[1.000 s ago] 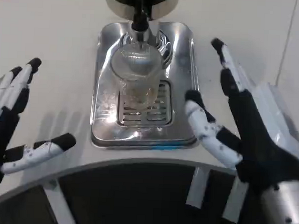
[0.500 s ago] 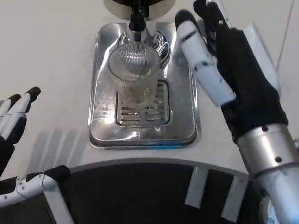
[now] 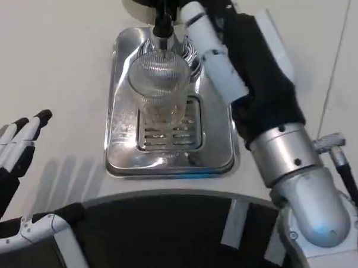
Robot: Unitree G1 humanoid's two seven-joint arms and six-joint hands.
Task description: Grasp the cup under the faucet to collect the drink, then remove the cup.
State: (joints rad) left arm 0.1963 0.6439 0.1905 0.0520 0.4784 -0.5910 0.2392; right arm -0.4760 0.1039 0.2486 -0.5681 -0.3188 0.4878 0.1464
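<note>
No writing shows; right hand point(image 3: 241, 65) reaches beside the cup point(image 3: 159, 91), grip unclear; left hand point(image 3: 10, 180) spread, empty.

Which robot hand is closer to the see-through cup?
The right hand. It is up beside the cup on the drip tray, near the faucet. The left hand hangs far off by the table edge.

The right hand point(image 3: 241, 59) reaches far forward, fingers extended and empty. The left hand point(image 3: 10, 180) hovers low, fingers spread.
</note>
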